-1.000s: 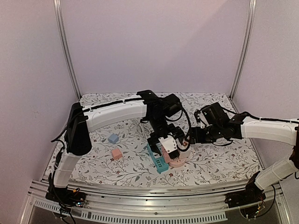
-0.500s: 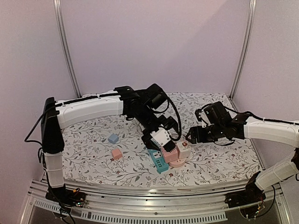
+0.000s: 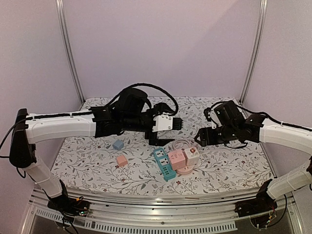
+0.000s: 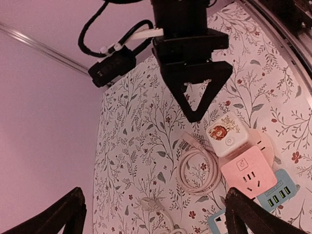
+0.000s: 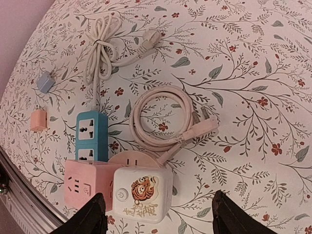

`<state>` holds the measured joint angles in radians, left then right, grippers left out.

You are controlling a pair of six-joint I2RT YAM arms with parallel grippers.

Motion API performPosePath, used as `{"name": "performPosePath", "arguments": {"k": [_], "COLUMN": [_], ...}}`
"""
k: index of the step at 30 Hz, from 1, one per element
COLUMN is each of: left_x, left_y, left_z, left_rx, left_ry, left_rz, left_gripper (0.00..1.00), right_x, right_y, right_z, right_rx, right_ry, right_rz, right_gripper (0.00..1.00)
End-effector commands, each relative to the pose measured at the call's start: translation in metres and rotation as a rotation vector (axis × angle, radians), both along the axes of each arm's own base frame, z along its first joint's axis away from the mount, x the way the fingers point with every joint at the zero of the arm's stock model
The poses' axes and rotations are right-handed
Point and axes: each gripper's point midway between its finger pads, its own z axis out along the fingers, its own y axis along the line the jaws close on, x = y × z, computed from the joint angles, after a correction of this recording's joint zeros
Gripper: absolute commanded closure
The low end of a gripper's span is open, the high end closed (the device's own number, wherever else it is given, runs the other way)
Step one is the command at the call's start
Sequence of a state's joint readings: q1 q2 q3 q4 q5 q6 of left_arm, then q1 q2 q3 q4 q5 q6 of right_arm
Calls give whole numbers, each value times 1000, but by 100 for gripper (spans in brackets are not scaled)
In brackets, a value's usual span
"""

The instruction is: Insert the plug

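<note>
My left jaws are spread wide with nothing between their fingers point(image 4: 66, 214), raised over the middle of the surface point(image 3: 97, 165) and turned toward my right arm. My right jaws are parted too and carry nothing. Their fingers point(image 5: 95, 217) show at either side of the wrist view, which looks down on a white cube socket point(image 5: 144, 193) with a tiger picture on its top. The plug point(image 5: 202, 127) lies flat on the surface at the end of a coiled pink cable point(image 5: 161, 117), just beyond that cube, and neither of my jaws touches it. The white cube stands against a pink cube socket point(image 5: 85, 185), and a round pink base point(image 5: 134, 158) shows beneath the pair. A blue power strip point(image 5: 90, 136) lies against the pink cube on its other side. Farther back a bundled white cable point(image 5: 105, 44) rests on the floral cloth. A small blue adapter point(image 3: 118, 145) and a small pink adapter point(image 3: 122, 160) sit near each other, well apart from the strip on my left side.
</note>
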<state>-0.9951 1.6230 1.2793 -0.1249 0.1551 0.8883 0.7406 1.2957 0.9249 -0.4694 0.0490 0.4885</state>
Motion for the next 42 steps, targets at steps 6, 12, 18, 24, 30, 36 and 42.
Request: {"name": "performPosePath", "arguments": {"k": [6, 12, 18, 24, 30, 36, 42], "left_x": [85, 80, 39, 11, -1, -20, -29], "left_y": [60, 97, 99, 82, 66, 53, 43], "left_z": [13, -7, -35, -74, -94, -114, -130], "left_rx": [-294, -414, -465, -391, -369, -299, -255], "left_ry": [214, 386, 699, 999, 1180, 1223, 1234], "left_rz": [630, 775, 738, 733, 739, 716, 718], "left_gripper": [1, 1, 11, 29, 46, 47, 52], "right_x": [-22, -49, -54, -49, -39, -37, -38], "right_y": [47, 78, 86, 89, 90, 89, 89], "right_z": [30, 24, 13, -10, -17, -23, -34], "right_rx": [-29, -85, -140, -245, -299, -340, -369], "right_ry": [-21, 34, 80, 124, 118, 130, 153], "right_rz": [150, 278, 285, 269, 250, 256, 263], "right_gripper": [34, 43, 57, 58, 60, 65, 69]}}
